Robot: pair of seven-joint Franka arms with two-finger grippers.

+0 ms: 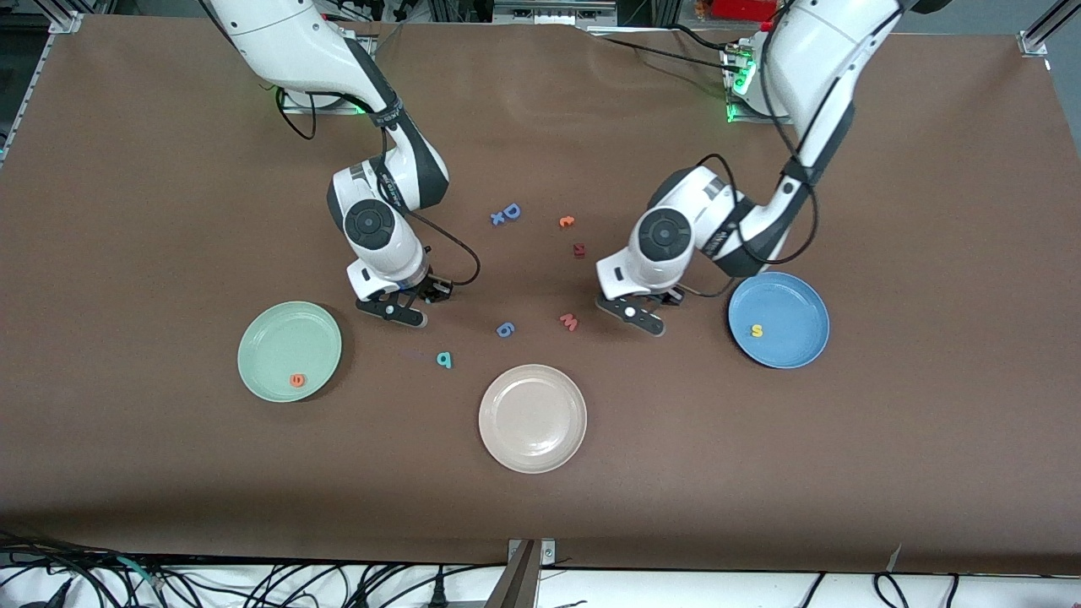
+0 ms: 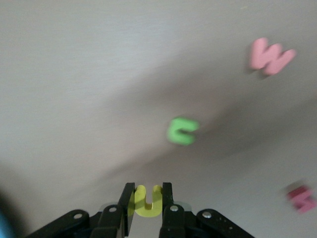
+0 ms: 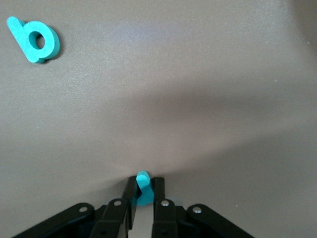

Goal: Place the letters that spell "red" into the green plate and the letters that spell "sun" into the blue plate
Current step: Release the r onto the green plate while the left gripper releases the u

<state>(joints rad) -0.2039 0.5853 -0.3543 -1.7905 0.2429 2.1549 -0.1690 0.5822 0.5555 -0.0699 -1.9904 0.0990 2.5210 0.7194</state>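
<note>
Over the brown table [image 1: 169,211], my left gripper [image 2: 147,210] pinches the yellow letter [image 2: 147,201] while my right gripper [image 3: 143,198] pinches the teal letter [image 3: 142,188].

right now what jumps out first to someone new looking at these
Both arms are down over the table between three plates, each hand shut on a tiny foam letter: the left hand on a yellow u, the right hand on a teal letter. The green plate already holds an orange e, the blue plate a yellow s.
</note>
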